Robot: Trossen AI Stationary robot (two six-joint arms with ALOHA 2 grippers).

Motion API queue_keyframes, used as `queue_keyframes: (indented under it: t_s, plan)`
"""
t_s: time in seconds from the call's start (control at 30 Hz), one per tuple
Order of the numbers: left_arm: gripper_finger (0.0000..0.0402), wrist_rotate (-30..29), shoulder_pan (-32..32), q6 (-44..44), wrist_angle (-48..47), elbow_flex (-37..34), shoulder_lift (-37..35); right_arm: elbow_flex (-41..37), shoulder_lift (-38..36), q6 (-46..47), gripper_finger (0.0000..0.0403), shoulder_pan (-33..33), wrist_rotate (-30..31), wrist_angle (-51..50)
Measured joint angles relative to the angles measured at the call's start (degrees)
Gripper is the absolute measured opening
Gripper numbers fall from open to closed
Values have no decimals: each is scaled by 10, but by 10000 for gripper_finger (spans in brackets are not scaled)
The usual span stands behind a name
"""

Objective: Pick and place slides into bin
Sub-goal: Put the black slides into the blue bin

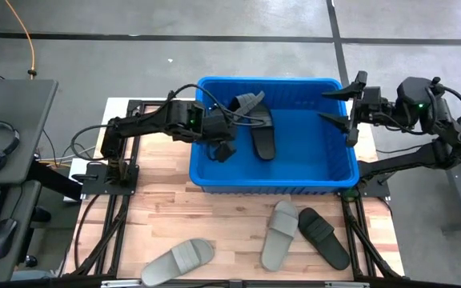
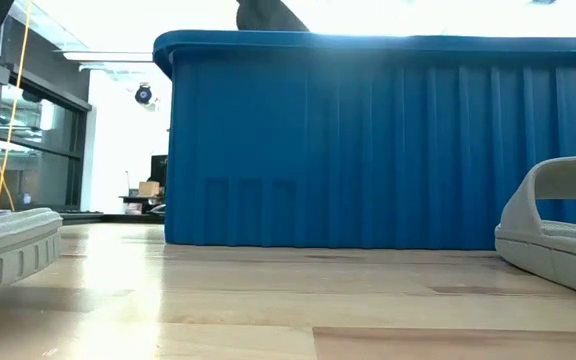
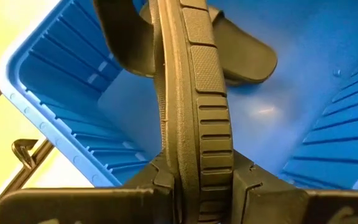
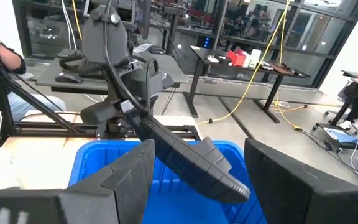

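High view: my left gripper (image 1: 229,120) is clamped on a grey slide (image 1: 248,102) held over the blue bin (image 1: 206,172), where a black slide (image 1: 263,138) lies. My right gripper (image 1: 339,106) hangs spread and empty at the bin's right rim. Left wrist view: my fingers (image 3: 241,183) pinch the slide's ribbed sole edge; no writing is readable.

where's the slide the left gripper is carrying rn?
High view: the dark grey ribbed foam slide hangs over the bright blue plastic bin's left half, pinched in the left gripper, just above the black slide lying inside.
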Motion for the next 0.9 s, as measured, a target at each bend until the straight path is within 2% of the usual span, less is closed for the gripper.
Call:
queue_keyframes:
  t_s: [0.5, 0.77, 0.9]
  plan:
    - [53, -2, 12, -17, -1, -117, 0, 0, 2, -1, 239, 0, 0, -2]
    - [53, 2, 39, -35, -1, -134, 2, 0, 2, 0, 239, 0, 1, -2]
    - [53, 39, 55, -31, 0, -134, 22, 0, 3, 0, 239, 0, 1, -2]
